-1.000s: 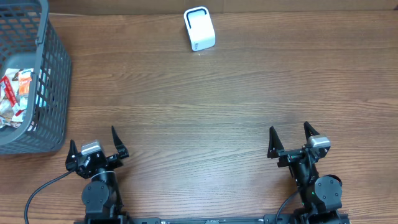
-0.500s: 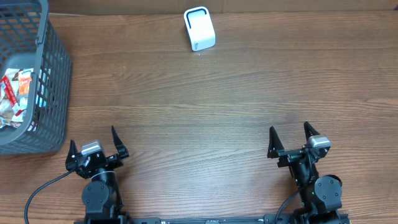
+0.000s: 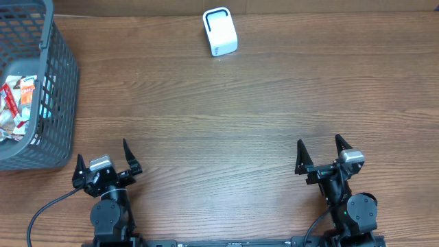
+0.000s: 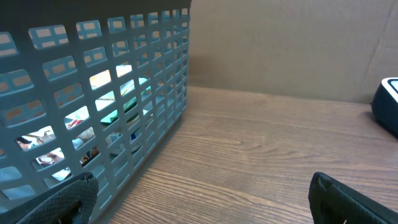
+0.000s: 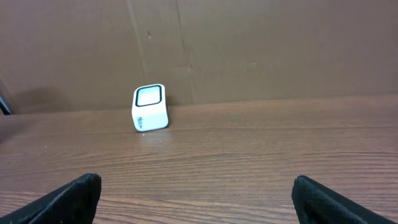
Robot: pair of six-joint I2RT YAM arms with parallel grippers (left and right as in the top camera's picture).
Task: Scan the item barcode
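Overhead view gives me the whole wooden table (image 3: 226,116) at once. A grey plastic basket (image 3: 58,82) stands at the far left edge, and inside it lie some snack packets (image 3: 15,113) with red and white print. These packets are in the bottom of the basket and nothing holds them. A small white scanner (image 3: 220,31) stands at the far edge near the middle, well apart from the basket. The left claw (image 3: 103,152) and the right claw (image 3: 318,141) sit low at the near edge, far from each other. Both are spread wide with nothing between the jaws.

The left wrist view shows what the top view does not: the side wall of the basket, close by on the left. The packets are seen only in small pieces through its square holes. Only a dark edge of the scanner shows at the right border.

The right wrist view shows only a bit of the basket, at the left border. It also shows the scanner from the front, with its pale window in a dark frame. A brown cardboard wall (image 5: 261,50) stands behind it.
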